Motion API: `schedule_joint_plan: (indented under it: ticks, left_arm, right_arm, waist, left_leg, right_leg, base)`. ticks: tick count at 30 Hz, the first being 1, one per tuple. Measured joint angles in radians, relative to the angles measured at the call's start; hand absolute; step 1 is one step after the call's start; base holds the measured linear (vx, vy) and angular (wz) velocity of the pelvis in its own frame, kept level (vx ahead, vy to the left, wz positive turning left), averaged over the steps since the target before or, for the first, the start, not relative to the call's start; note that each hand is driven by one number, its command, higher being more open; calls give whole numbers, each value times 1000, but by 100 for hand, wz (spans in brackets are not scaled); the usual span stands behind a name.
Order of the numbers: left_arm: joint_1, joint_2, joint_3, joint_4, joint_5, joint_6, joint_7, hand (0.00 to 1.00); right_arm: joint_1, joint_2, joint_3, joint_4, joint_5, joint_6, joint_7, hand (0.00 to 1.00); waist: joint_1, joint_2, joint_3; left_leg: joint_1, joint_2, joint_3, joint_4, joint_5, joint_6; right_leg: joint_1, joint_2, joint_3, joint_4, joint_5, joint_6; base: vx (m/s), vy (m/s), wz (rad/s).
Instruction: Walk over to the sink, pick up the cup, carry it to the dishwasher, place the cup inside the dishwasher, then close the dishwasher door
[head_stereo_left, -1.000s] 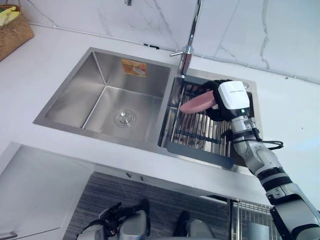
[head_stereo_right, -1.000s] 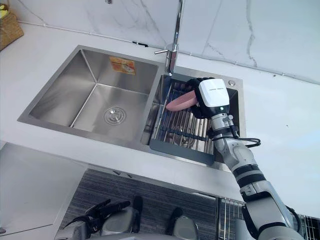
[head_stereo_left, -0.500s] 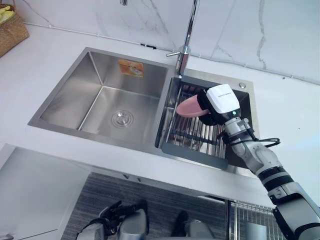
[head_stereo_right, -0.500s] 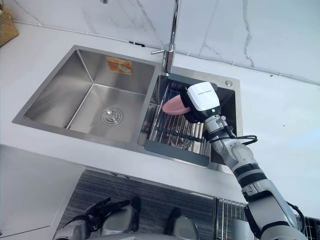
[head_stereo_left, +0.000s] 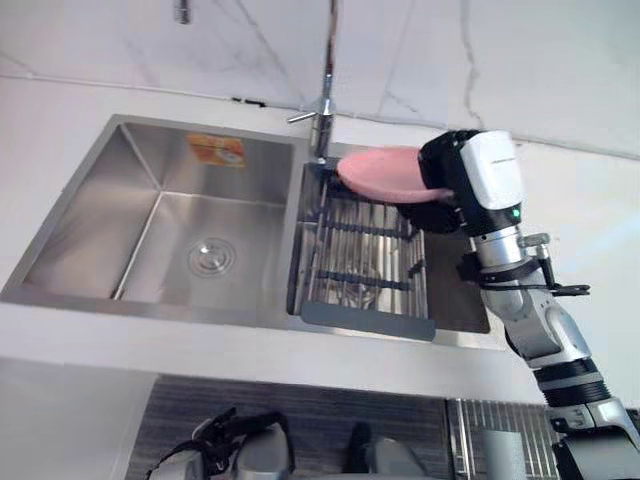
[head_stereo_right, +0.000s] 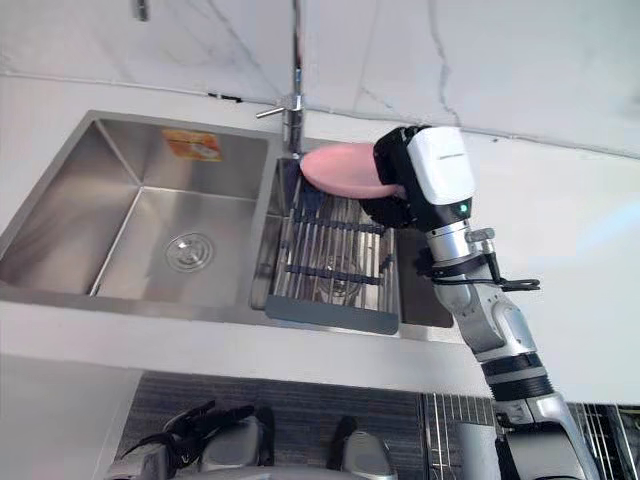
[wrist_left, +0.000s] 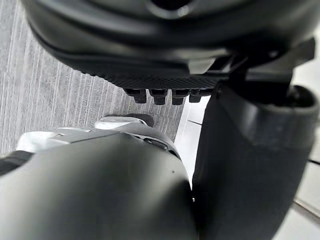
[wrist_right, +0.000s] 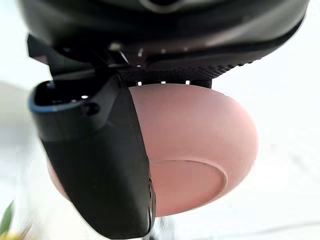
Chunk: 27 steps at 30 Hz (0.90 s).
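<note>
Rising off the rack (head_stereo_left: 365, 250) toward twelve o'clock, the right hand (head_stereo_left: 447, 180) clasped the cup (head_stereo_left: 385, 172) in curled fingers, so pickup looked done, carrying next.

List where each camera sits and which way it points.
Left eye view: head, looking down at sink; right hand holds the cup.
Right eye view: same scene, slightly offset; left hand low.
Left wrist view: along left hand, toward floor.
Right wrist view: along right hand, at cup.
Eyes and right wrist share the cup.
</note>
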<state>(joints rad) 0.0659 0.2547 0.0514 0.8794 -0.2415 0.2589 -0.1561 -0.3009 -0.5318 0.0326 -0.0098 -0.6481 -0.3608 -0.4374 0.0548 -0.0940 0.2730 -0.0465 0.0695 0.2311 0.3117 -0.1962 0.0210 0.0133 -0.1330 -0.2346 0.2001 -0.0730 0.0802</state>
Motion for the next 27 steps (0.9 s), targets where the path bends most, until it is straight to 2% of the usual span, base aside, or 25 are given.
schedule_joint_plan:
  ticks: [4,9,20,26,27]
  left_arm:
    - [0,4,0,23,6,0,6,100]
    - [0,1,-2,39,7,0,4,100]
    - [34,-29,-10,72,6,-13,-1,100]
    - [43,-35,-19,88,5,-17,0,100]
    - [39,-36,-33,95,6,-17,4,100]
  right_arm:
    - [47,61,-9,-34,39,-28,-20,0]
    - [70,122,-9,-70,88,-59,-21,0]
    - [144,153,-80,-150,98,-80,-120,0]
    - [167,164,-199,-161,95,-78,-192,0]
    - [169,158,-247,-161,96,-75,-224,0]
  waist:
    - [-21,-15,-13]
    - [-44,-12,-16]
    - [-70,37,-74]
    - [-93,46,-83]
    - [-102,56,-88]
  left_leg:
    - [17,19,55,11,-22,-5]
    - [48,26,121,3,-26,-10]
    - [91,10,166,-57,-10,-3]
    - [93,-6,153,-99,20,1]
    - [84,-13,132,-104,26,5]
  right_leg:
    - [-1,19,56,-27,15,-1]
    - [-3,29,123,-58,39,2]
    - [3,28,170,-88,59,9]
    - [10,20,153,-118,75,10]
    - [10,13,133,-119,75,10]
  base:
    - [50,14,-46]
    - [16,25,-42]
    - [-26,9,-12]
    - [-33,-6,8]
    - [-30,-5,34]
